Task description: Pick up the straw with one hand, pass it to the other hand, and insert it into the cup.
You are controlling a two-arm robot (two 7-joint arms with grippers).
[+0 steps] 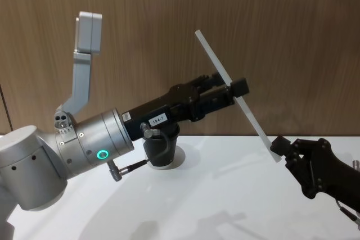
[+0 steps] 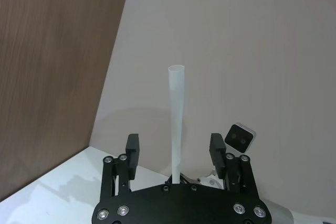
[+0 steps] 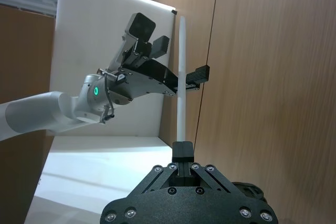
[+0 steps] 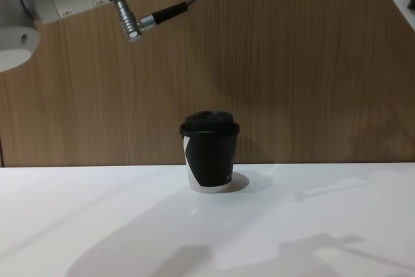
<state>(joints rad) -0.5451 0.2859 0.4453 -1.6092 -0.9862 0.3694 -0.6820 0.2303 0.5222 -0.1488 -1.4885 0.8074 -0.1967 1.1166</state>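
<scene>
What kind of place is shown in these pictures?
Probably a robot test bench indoors: a plain white table against a wood-panelled wall, one paper cup, and the right hand holding a straw inside the open left hand.

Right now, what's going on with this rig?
Mid-handover. The right hand is shut on the lower end of the straw, holding it tilted in the air. The left hand is open, straddling the straw mid-length without gripping it. The cup stands lidded on the table, straw not yet inserted.
</scene>
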